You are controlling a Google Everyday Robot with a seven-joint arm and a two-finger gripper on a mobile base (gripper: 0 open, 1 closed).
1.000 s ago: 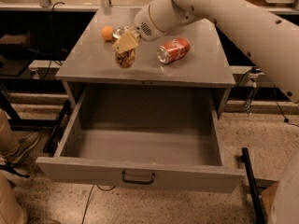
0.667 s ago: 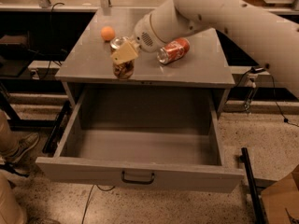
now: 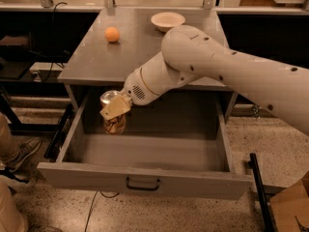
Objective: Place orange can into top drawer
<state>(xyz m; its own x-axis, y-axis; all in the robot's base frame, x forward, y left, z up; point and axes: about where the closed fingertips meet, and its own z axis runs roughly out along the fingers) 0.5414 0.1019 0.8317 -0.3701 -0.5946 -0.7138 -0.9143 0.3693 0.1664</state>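
Tan-padded gripper (image 3: 115, 111) is down inside the drawer (image 3: 145, 177) with the can (image 3: 115, 126), so I reckon this is the set-down bit of the job. To do it nicely, get the can's base flat on the drawer floor before letting go and hold it upright. Then open just enough to free it and lift out toward 12 o'clock, so the fingers don't clip the silver rim or the table (image 3: 91, 64) edge right above. It's a slim can, so my guess is it tips easily if it's dropped or nudged on the way out. I can't tell if the base is touching the floor yet or hanging just above it.

Gripper itself is clamped on the can, up near the top. One finger (image 3: 116, 109) lies across the front face and the other is hidden behind the can, so the gap is only as wide as the can. It isn't touching anything else that I can see.

The can is in the far-left part of the drawer, around 10 o'clock from the drawer's middle, near the left wall and roughly upright. The handle (image 3: 142, 183) is at about 5 o'clock from the gripper, well apart.

Further out, the arm (image 3: 203, 66) runs off toward 2 o'clock across the table's front edge. Up on the table there's a ball (image 3: 112, 34) at 12 o'clock from the gripper and a bowl (image 3: 167, 20) at about 1 o'clock, both well clear. Somebody's shoe (image 3: 21, 151) is on the floor over at 8 o'clock.
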